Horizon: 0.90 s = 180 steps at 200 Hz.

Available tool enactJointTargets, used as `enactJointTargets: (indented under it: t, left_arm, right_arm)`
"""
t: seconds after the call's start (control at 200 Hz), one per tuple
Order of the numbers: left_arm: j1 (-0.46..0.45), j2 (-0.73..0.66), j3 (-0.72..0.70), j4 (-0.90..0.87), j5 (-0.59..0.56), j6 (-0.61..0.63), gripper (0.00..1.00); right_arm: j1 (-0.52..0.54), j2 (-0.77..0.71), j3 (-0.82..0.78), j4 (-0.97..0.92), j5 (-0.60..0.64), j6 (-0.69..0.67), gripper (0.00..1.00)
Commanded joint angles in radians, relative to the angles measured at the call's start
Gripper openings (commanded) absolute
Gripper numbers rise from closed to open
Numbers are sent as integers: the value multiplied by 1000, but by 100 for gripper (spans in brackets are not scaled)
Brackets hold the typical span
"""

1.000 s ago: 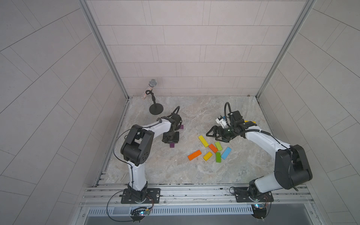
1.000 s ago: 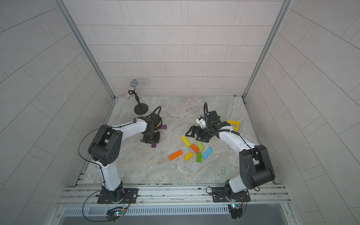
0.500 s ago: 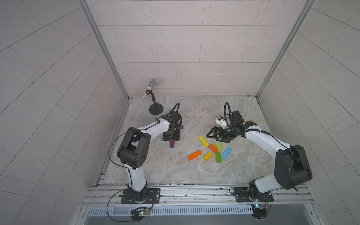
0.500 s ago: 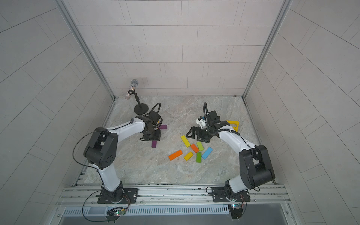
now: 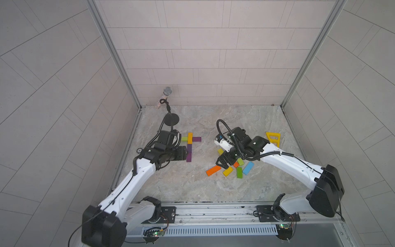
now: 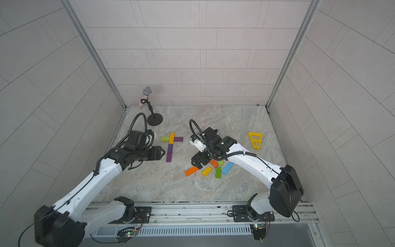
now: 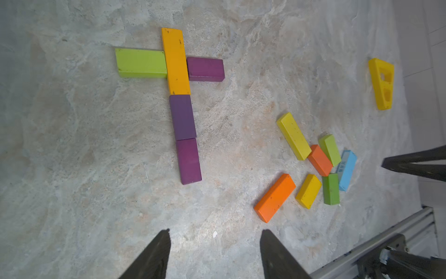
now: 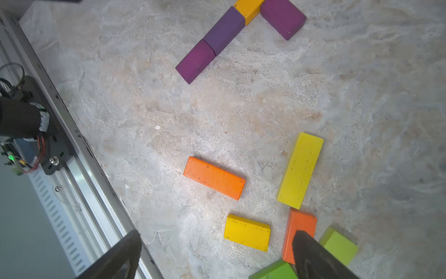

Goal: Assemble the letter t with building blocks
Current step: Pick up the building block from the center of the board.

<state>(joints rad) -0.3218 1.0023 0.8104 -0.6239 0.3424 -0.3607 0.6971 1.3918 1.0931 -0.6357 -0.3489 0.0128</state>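
Building blocks form a t shape: a lime block (image 5: 184, 139), an orange-yellow block (image 5: 190, 138) and a purple block (image 5: 196, 139) make the crossbar. Two purple blocks (image 5: 189, 152) continue the stem, also seen in the left wrist view (image 7: 185, 139). My left gripper (image 7: 215, 232) is open and empty, just left of the stem (image 6: 163, 153). My right gripper (image 8: 217, 233) is open above the loose blocks, among them a long orange one (image 5: 213, 170), a yellow one (image 8: 247, 232), a dark green one (image 5: 239, 172) and a light blue one (image 5: 248, 167).
A yellow triangular slotted frame (image 5: 273, 139) lies at the right, behind the right arm. A microphone on a black round-foot stand (image 5: 171, 119) stands at the back left. The metal rail (image 5: 213, 211) runs along the front edge.
My left gripper has opened wider and drawn back to the left, off the purple stem blocks. The right arm has moved left, over the loose blocks.
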Motion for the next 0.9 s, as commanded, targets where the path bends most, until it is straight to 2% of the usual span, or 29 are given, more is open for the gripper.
enactJointTargets:
  t: [0.0, 0.11, 0.245, 0.365, 0.53, 0.74, 0.896]
  left_arm:
    - [12, -88, -74, 33, 112, -22, 64]
    - [24, -144, -114, 6, 169, -63, 64]
    - [49, -169, -109, 17, 200, -106, 64]
    - [64, -154, -147, 79, 250, -188, 65]
    - [67, -177, -174, 58, 219, -200, 66]
    - [66, -160, -151, 33, 161, -152, 67]
    - [66, -179, -153, 52, 114, -135, 67]
  right_arm:
    - [35, -51, -90, 129, 61, -206, 99]
    - [107, -49, -146, 196, 101, -368, 100]
    - [129, 31, -142, 260, 65, -454, 97]
    - [147, 112, -129, 318, 95, -536, 91]
    - [147, 230, -55, 278, 126, -646, 78]
    - [147, 303, -32, 253, 98, -733, 71]
    - [147, 327, -8, 181, 72, -774, 63]
